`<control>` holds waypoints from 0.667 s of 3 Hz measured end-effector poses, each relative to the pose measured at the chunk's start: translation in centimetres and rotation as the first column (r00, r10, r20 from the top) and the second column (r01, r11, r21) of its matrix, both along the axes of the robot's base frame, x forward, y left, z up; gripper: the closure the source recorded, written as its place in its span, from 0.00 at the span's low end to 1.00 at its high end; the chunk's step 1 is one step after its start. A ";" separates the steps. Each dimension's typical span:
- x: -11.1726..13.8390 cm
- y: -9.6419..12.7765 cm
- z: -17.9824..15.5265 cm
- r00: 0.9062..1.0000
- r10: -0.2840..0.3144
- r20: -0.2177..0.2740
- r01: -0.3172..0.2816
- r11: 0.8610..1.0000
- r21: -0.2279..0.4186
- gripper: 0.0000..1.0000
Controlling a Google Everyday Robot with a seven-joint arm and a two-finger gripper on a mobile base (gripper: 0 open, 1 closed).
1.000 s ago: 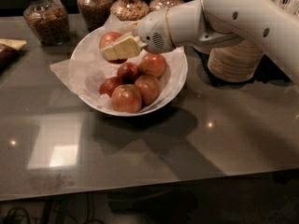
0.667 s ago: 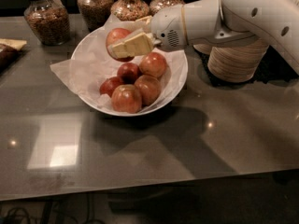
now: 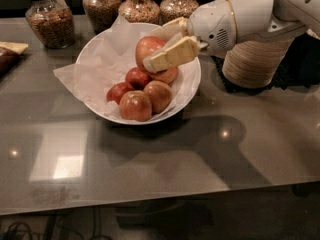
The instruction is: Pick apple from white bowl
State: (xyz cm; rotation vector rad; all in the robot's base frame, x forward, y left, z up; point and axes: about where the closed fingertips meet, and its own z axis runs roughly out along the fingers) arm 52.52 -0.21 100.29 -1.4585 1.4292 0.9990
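Observation:
A large white bowl (image 3: 95, 59) lined with crinkled white paper sits on the grey table. My gripper (image 3: 161, 45) comes in from the right and is shut on a rosy red apple (image 3: 148, 47), held just above the fruit in the bowl's back right part. One cream finger (image 3: 172, 55) crosses the apple's front; the other lies behind it. Several other apples stay in the bowl: a yellow-orange blushed apple (image 3: 135, 105) at the front, another (image 3: 159, 95) beside it, and smaller dark red apples (image 3: 119, 91) behind.
Several glass jars of grain or nuts (image 3: 47, 20) stand along the back edge. A stack of paper bowls (image 3: 252, 61) stands right of the bowl, under my arm. A flat object (image 3: 11, 50) lies at the far left.
My gripper has risen and moved right with the red apple in it, from the bowl's back left towards its back right. The other apples have not moved.

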 end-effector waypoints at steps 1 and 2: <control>-3.6 -1.0 -1.4 0.998 0.061 -0.005 -0.061 0.995 -0.078 1.00; -3.6 -1.0 -1.4 0.998 0.061 -0.005 -0.061 0.995 -0.078 1.00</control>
